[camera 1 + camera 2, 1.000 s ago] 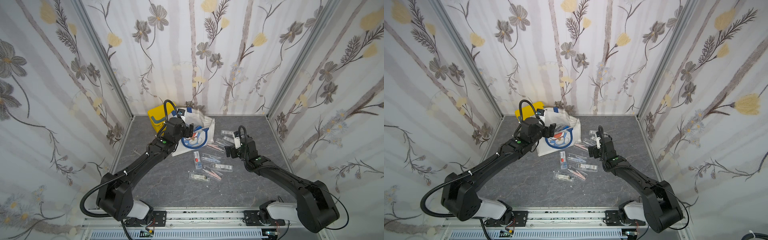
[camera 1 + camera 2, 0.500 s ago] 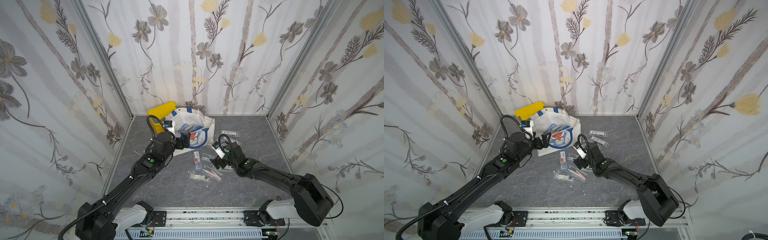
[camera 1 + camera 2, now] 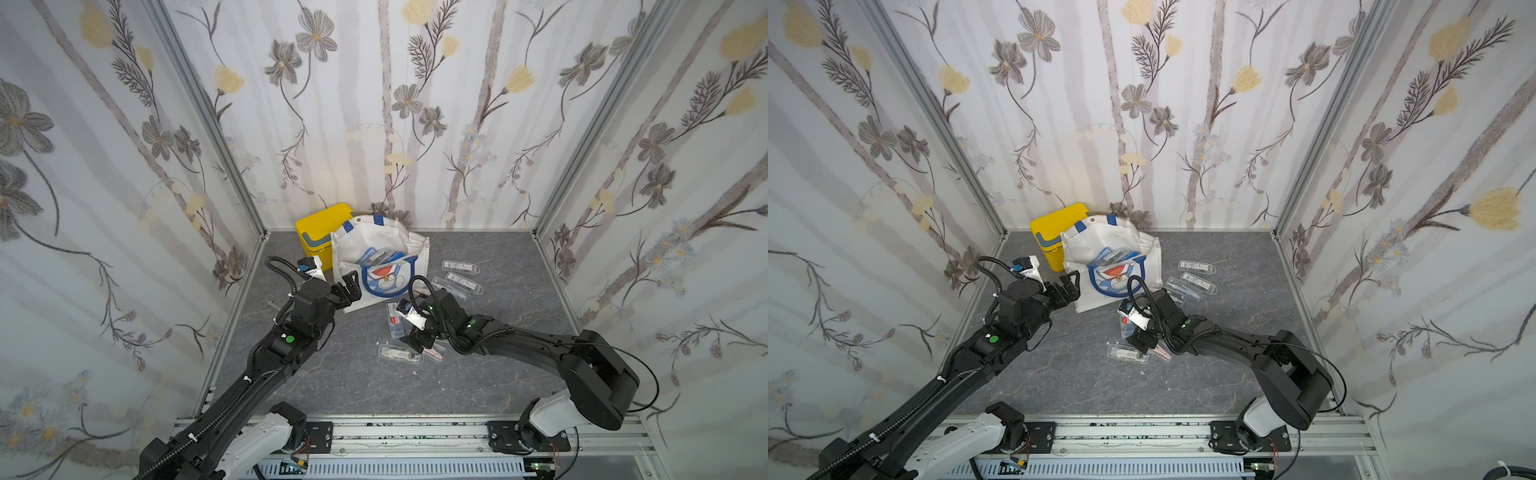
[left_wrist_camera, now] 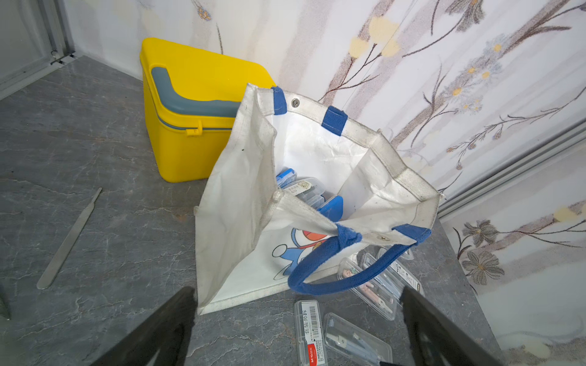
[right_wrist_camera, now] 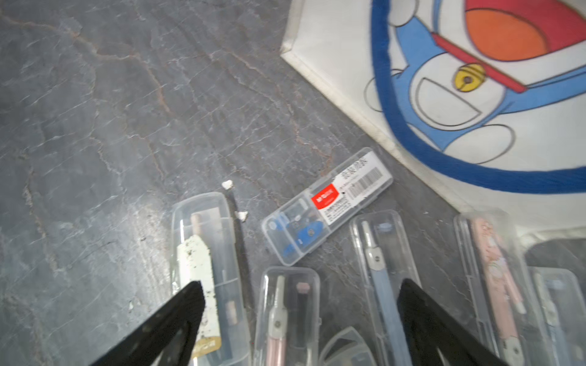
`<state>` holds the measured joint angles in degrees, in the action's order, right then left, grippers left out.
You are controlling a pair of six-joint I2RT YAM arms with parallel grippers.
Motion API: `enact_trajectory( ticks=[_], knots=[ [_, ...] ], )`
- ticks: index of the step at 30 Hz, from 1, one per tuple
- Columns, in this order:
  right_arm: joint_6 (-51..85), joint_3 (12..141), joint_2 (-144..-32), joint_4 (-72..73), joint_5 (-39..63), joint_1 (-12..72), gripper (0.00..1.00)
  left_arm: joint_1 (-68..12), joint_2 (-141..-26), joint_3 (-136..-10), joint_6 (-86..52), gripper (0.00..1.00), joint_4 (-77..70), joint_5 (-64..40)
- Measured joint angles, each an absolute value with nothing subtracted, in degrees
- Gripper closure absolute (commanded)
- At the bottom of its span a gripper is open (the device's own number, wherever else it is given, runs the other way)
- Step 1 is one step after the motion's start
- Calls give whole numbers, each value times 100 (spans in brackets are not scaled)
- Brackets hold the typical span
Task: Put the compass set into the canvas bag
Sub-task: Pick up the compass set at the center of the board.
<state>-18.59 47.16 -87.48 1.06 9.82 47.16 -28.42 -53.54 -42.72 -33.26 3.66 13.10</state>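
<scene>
Right claw (image 3: 420, 341) is down low over the loose cases, just below centre in both top views, jaws apart and nothing between them. Its wrist camera shows the gap straddling the pink case (image 5: 287, 304), a clear box with a pink compass inside. Here's the worry: the white-labelled case (image 5: 203, 269) sits just beside one finger and the blue case (image 5: 383, 269) just beside the other. Packed that tight, a finger could land on a neighbour's lid instead of sliding down next to the target. That would shove the pile or pinch two boxes at once. It's smooth plastic and, I'd judge, slippery, so a shallow bite on the edge could squirt the box out.

Left claw (image 3: 348, 287) is spread wide too and empty, hanging just left of the bag (image 3: 380, 253). The bag stands against the back wall, above centre, next to the yellow box (image 3: 318, 228). Several sets (image 4: 306, 190) are already inside.

The mouth is open but saggy. The near rim folds inward, and the blue handle (image 4: 342, 280) droops down the front over boxes on the table. With no claw holding that rim, a long box carried in flat could catch the fold or the handle, then tip the bag or drop outside.

More sets (image 3: 461, 274) lie right of the bag. A thin metal strip (image 4: 69, 240) lies over by the left wall, clear of the action.
</scene>
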Motion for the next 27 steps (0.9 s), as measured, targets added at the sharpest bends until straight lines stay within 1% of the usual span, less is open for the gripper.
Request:
enact_trajectory(
  ticks=[4,7,10,14,18,23,27],
  knots=[
    [-2165,4727,-8965,-75,1205,5061,10,-2799,-5271,-4213,-3398,0,368,1372],
    [-2351,4751,-9089,-222,1236,5203,12,-2751,-5234,-4193,-3428,0,384,1455],
    [-2536,4768,-9273,-270,1323,5295,13,-2718,-5199,-4152,-3450,0,377,1531],
    [-2670,4783,-9461,-362,1376,5345,13,-2689,-5127,-4075,-3463,0,379,1632],
    [-2755,4875,-9671,-366,1426,5332,19,-2637,-5050,-4036,-3468,0,375,1693],
    [-2871,5087,-9931,-478,1529,5334,21,-2596,-4984,-3994,-3468,0,384,1715],
    [-2963,5166,-10051,-615,1540,5334,25,-2565,-4963,-3962,-3468,0,414,1732]
  ],
)
